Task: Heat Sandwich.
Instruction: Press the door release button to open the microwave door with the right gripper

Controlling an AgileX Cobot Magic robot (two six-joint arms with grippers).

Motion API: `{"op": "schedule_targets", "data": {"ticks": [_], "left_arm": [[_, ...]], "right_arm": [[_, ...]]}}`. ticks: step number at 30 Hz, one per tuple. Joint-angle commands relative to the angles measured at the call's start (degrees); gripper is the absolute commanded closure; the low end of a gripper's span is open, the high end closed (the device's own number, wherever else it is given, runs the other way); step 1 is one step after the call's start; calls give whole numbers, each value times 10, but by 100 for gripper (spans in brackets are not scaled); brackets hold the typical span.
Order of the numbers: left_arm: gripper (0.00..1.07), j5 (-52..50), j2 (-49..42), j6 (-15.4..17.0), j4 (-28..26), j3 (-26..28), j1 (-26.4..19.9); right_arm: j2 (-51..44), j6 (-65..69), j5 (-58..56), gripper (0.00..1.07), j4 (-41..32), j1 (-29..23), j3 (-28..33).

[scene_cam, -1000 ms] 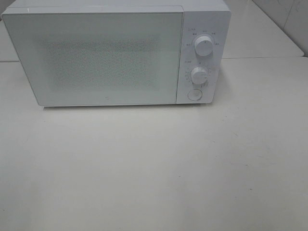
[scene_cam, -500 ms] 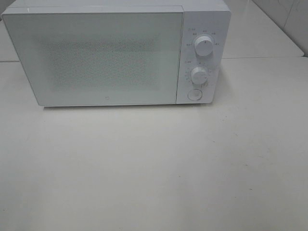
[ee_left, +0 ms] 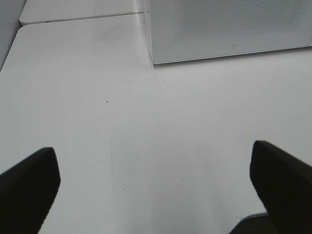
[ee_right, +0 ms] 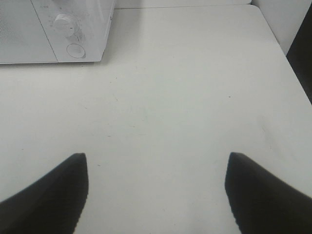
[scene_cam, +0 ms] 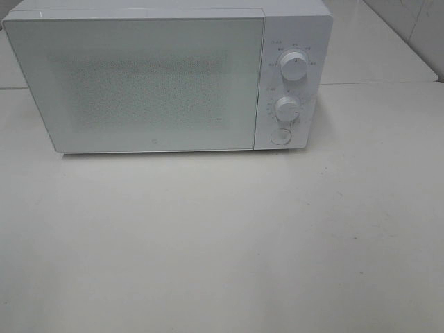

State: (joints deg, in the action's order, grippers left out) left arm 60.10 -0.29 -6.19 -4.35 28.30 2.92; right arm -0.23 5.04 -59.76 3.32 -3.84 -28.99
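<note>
A white microwave stands at the back of the white table with its door shut. It has two round knobs and a round button on the right panel. The sandwich is out of view in every frame. My left gripper is open and empty over bare table, well short of the microwave's left front corner. My right gripper is open and empty over bare table, well short of the control panel. Neither gripper shows in the exterior high view.
The table's right edge runs close to the right arm, with a dark gap beyond it. A seam between table tops runs behind the microwave on the left.
</note>
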Motion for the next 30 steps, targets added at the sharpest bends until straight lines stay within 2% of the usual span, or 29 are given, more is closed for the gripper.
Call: {"op": "schedule_targets", "data": {"ticks": [1, 6, 11, 14, 21, 26, 30], "left_arm": [[7, -7, -10, 5, -4, -1, -2], [7, -7, -10, 5, -4, -1, -2], [7, -7, -10, 5, -4, -1, -2], [7, -7, -10, 5, -4, -1, -2], [7, -7, -10, 5, -4, -1, -2], [7, -7, -10, 5, -4, -1, -2], [7, -7, -10, 5, -4, -1, -2]], "right_arm": [[-15, 0, 2, 33, 2, 3, 2], [-13, 13, 27, 34, 2, 3, -14], [23, 13, 83, 30, 2, 3, -21], [67, 11, 123, 24, 2, 3, -21], [124, 13, 191, 24, 2, 3, -19], [158, 14, 263, 24, 2, 3, -6], [200, 15, 345, 25, 2, 3, 27]]}}
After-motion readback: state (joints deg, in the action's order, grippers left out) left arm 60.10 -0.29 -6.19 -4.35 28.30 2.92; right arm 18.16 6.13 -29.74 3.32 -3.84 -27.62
